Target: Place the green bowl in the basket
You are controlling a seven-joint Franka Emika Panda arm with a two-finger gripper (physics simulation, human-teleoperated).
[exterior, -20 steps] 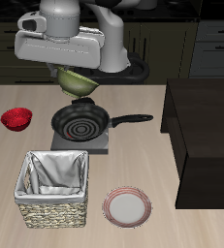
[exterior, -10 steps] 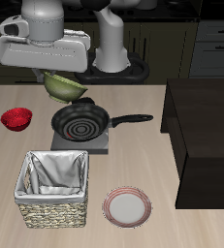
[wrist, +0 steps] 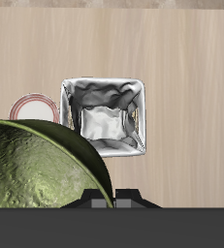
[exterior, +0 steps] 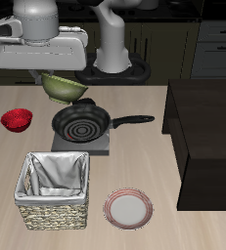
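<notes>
The green bowl [exterior: 66, 87] hangs tilted under my gripper [exterior: 58, 76], high above the table, behind the frying pan and toward the red bowl's side. The gripper is shut on the bowl's rim; its fingers are mostly hidden by the hand body. In the wrist view the bowl's speckled olive inside [wrist: 36, 170] fills the near field. The wicker basket [exterior: 54, 190] with its grey-white cloth lining stands near the table's front edge, well forward of the bowl. It also shows in the wrist view [wrist: 104, 116], open and empty.
A black frying pan [exterior: 82, 123] sits on a small stove plate mid-table. A red bowl [exterior: 17, 119] lies beside it. A pink-rimmed plate [exterior: 128, 208] lies beside the basket. A dark cabinet [exterior: 207, 137] stands at the table's side.
My gripper has carried the green bowl sideways toward the red bowl's side and slightly forward; it is now more in line with the basket.
</notes>
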